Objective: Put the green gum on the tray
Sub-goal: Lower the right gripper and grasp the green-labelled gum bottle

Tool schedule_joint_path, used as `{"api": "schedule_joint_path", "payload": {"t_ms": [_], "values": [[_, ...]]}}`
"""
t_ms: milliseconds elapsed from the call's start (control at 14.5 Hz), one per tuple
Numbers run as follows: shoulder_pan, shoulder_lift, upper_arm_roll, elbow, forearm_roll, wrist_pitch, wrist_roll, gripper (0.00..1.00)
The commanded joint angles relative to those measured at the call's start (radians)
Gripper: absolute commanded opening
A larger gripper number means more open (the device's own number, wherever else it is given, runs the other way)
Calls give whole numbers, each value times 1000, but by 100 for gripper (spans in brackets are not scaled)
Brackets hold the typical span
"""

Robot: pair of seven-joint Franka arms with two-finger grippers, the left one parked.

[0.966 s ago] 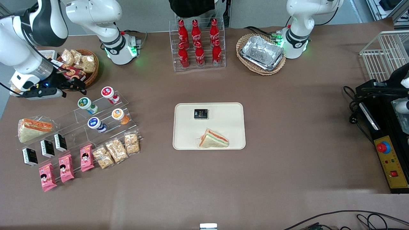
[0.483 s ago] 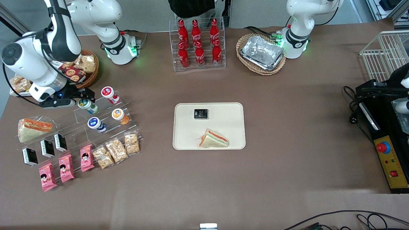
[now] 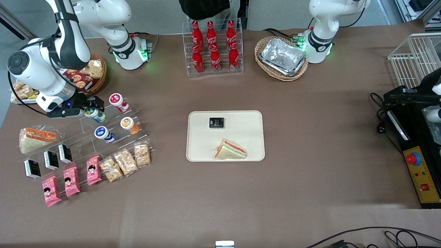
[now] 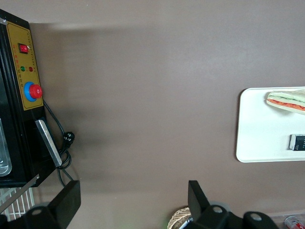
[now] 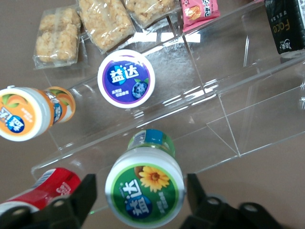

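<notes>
Green gum (image 5: 144, 193) sits upright on the clear acrylic stand (image 5: 224, 95), with the gripper (image 5: 141, 200) straddling its lid, fingers (image 5: 88, 191) spread with small gaps on both sides. The blue-lidded bottle (image 5: 126, 78), orange-lidded bottle (image 5: 24, 113) and red-lidded bottle (image 5: 43, 188) are nearby on the same stand.

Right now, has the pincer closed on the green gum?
No: in the right wrist view the pincer is open, its fingers standing on either side of the green gum with gaps showing.

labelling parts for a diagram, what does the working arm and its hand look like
The right arm is glossy white with rounded black joint sections and black cables along it. Its hand is a black two-finger unit with a small blue light beside it; the fingers are matte black.
</notes>
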Motion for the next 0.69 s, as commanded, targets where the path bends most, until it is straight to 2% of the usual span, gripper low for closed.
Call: {"api": "schedule_joint_path", "payload": {"t_ms": [0,207,414,621], "values": [[0,15,0,-5,-25,33,-2,51],[2,24,0,8,-27,38,4,29],[0,-8,0,85,-28,-37,1,25],[5,16,14,356,-30,-340,4,22]]}}
